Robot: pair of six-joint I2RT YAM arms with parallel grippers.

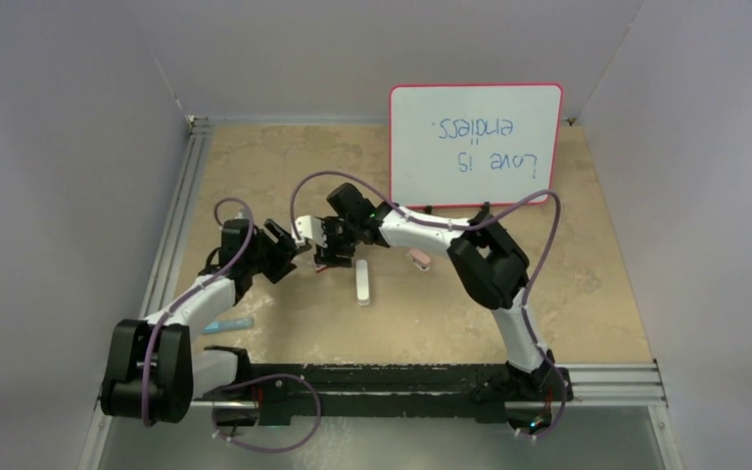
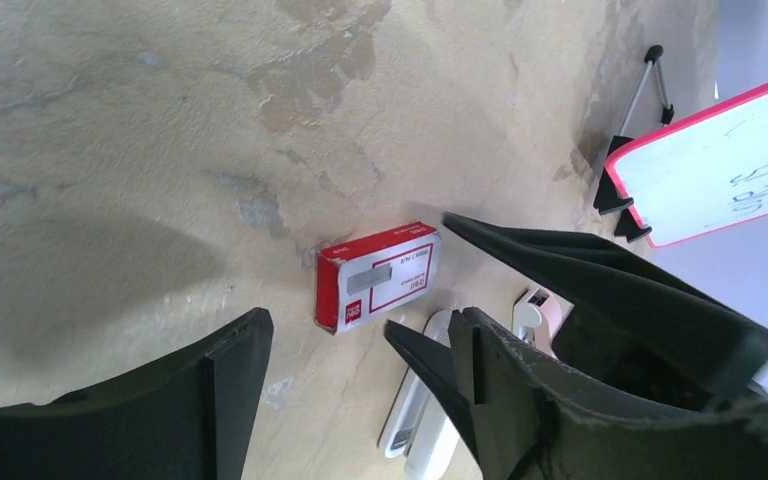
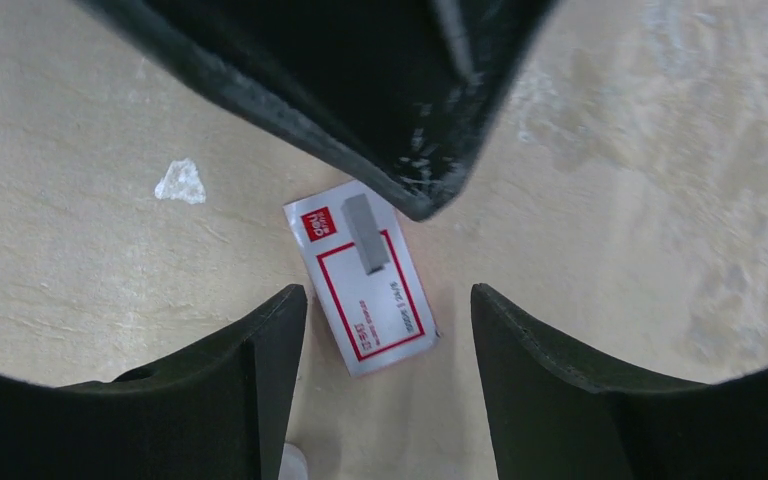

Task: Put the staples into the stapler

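Note:
A small red-and-white staple box (image 1: pixel 330 262) (image 2: pixel 378 275) (image 3: pixel 362 292) lies flat on the table, and a loose grey strip of staples lies on top of it. My left gripper (image 1: pixel 296 252) (image 2: pixel 365 316) hangs open just left of the box with nothing between its fingers. Open as well, my right gripper (image 1: pixel 325 241) (image 3: pixel 385 298) hovers right above the box, one finger to each side and clear of it. The two grippers' tips almost meet. A separate slim blue item (image 1: pixel 228 323) lies near the left arm, partly hidden by it.
A white oblong bar (image 1: pixel 362 282) (image 2: pixel 422 405) lies just right of the box, and a small pink piece (image 1: pixel 418 258) (image 2: pixel 543 308) sits further right. A red-framed whiteboard (image 1: pixel 475 145) stands at the back. A metal rail (image 1: pixel 178 230) runs along the table's left edge.

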